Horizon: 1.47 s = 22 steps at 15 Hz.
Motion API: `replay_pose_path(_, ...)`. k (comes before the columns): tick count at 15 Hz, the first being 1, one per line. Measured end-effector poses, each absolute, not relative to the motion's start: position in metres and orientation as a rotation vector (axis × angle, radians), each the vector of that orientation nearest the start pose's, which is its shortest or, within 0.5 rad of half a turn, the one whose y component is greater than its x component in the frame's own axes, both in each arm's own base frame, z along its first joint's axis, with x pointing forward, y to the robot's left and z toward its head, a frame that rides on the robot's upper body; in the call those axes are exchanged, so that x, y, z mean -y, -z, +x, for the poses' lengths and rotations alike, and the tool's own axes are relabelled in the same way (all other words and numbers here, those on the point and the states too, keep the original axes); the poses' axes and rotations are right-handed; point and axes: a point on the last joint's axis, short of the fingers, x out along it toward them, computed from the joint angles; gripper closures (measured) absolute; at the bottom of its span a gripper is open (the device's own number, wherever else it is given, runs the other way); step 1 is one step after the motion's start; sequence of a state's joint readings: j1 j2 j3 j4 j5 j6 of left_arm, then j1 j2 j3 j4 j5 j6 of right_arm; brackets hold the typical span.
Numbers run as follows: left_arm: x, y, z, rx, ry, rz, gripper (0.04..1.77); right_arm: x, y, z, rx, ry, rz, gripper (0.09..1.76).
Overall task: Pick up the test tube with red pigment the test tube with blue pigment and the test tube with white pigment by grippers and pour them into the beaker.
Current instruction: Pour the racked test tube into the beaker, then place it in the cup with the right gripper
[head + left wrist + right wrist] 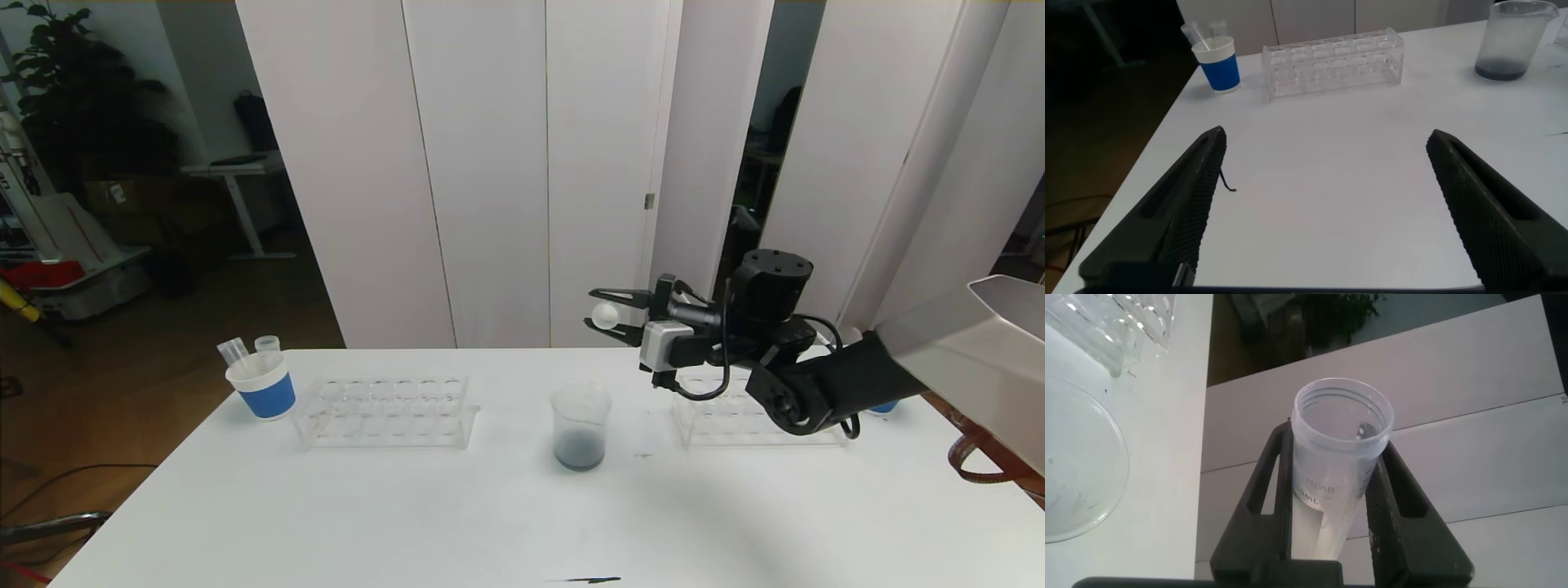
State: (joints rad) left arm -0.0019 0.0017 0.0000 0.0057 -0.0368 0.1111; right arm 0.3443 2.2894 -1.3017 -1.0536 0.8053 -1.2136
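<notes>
A: Start with the big things. How many of each?

B: One white table (326, 523). On it are two clear tube racks: the left rack (384, 411) and the right rack (718, 416), the second partly hidden behind the right arm. Between them stands one beaker (580, 426) with dark bluish-grey liquid at its bottom.

A: Cups?

B: One blue paper cup (263, 387) at the table's far left corner, just beside the left rack, with two clear tubes (245, 351) sticking out of it. A sliver of something blue (883, 406) shows behind the right arm; I cannot tell what it is.

A: And the grippers?

B: The right gripper (600, 317) is raised above the table, to the right of the beaker and higher than its rim, clamped on the test tube with white pigment (1337, 469). The tube lies roughly level, whitish liquid along its lower side, its open mouth toward the wrist camera. The left gripper (1327, 204) hangs low over the bare near-left part of the table, fingers (1180, 212) spread wide with nothing between them.

A: Anything in the way?

B: Only the right arm, which covers much of the right rack. A small dark mark (589, 580) lies at the table's near edge.
</notes>
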Motion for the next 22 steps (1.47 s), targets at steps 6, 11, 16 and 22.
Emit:
replay_pose_path(6,0.001,-0.075,-0.023,-0.005,0.039,0.111,0.06,-0.169,-0.118,0.424,0.806,-0.93,-1.171,1.26)
replay_pose_path(11,0.001,-0.075,-0.023,-0.005,0.04,0.111,0.06,-0.169,-0.11,0.429,0.832,-0.911,-1.234,1.26)
replay_pose_path(16,0.001,-0.075,-0.023,-0.005,0.039,0.111,0.06,-0.173,-0.108,0.435,0.864,-0.889,-1.268,1.26)
replay_pose_path(22,0.001,-0.075,-0.023,-0.004,0.039,0.111,0.06,-0.175,-0.108,0.442,0.913,-0.85,-1.317,1.26)
